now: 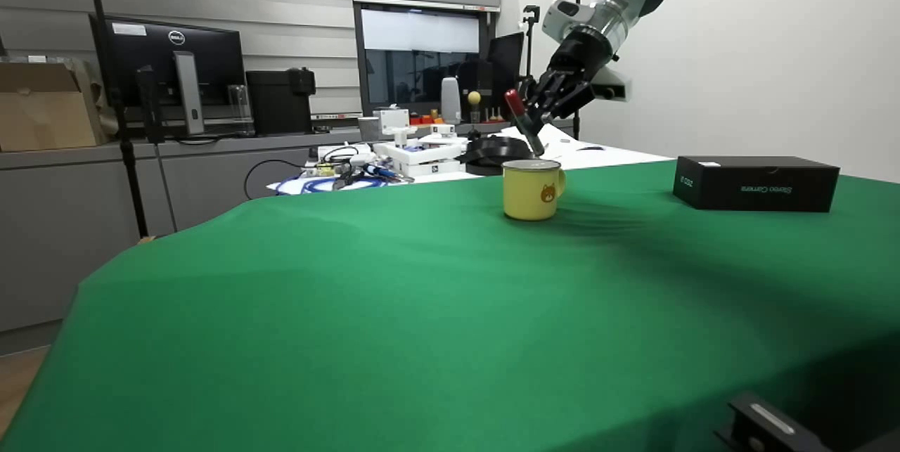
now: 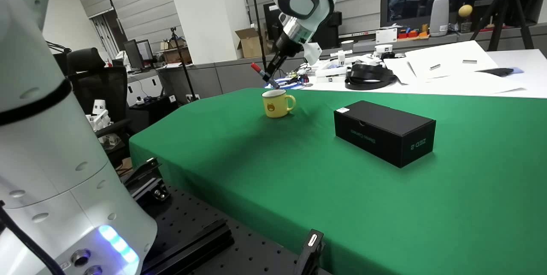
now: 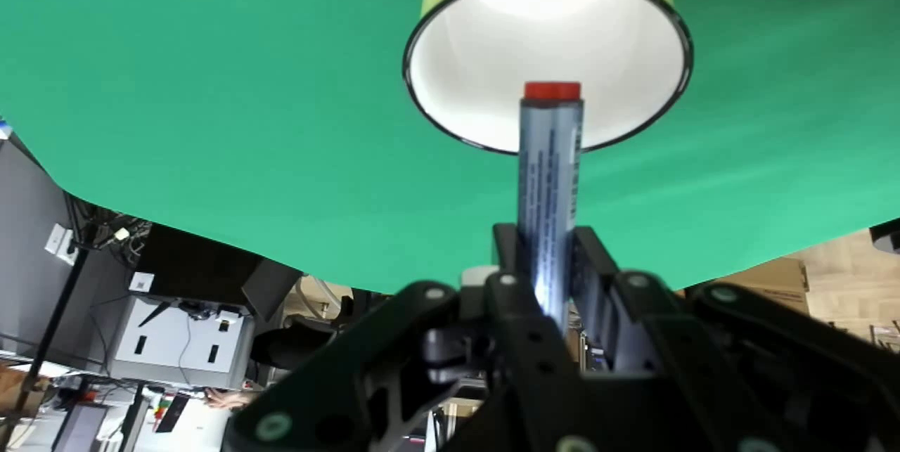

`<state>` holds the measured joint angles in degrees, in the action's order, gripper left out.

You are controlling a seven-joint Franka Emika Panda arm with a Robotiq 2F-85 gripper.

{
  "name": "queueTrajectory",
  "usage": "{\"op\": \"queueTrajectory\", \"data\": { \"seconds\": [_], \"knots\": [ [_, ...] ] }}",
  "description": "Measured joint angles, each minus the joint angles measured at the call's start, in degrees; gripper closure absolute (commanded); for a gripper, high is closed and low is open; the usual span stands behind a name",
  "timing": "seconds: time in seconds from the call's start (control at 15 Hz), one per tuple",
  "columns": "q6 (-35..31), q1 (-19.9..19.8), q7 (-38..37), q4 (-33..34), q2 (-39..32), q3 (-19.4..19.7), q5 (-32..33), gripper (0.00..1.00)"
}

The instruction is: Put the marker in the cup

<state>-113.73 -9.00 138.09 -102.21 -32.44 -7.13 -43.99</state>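
Observation:
The yellow cup [image 1: 529, 192] stands upright on the green cloth, with a bear mark on its side. It also shows in the other exterior view [image 2: 273, 106]. In the wrist view I look into the cup's white inside [image 3: 548, 30]. My gripper [image 3: 545, 248] is shut on the marker [image 3: 548, 178], a grey pen with a red cap, held tilted. In both exterior views the red cap points up and away from the cup, and the lower end of the marker [image 1: 518, 109] is just above the cup's rim. In the wrist view that end overlaps the cup's opening.
A flat black box [image 2: 384, 131] lies on the green cloth [image 2: 273, 172] to one side of the cup. Behind the cloth's edge is a white table with a black coil [image 2: 369, 77], papers and white parts. Cloth edges show in the wrist view.

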Motion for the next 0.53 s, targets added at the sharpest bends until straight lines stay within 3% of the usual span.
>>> {"op": "queueTrajectory", "data": {
  "seconds": [0.33, 0.4, 0.47, 0.53],
  "knots": [
    [0.1, 0.0, 0.4, 2.5, -4.7, 0.0, 0.0, 0.95],
    [0.1, 0.0, 0.4, 3.1, -5.8, 0.0, 0.0, 0.69],
    [0.1, 0.1, 0.4, 3.7, -6.9, 0.0, 0.0, 0.53],
    [0.1, 0.1, 0.4, 4.3, -7.9, -0.1, 0.0, 0.47]
  ]
}}
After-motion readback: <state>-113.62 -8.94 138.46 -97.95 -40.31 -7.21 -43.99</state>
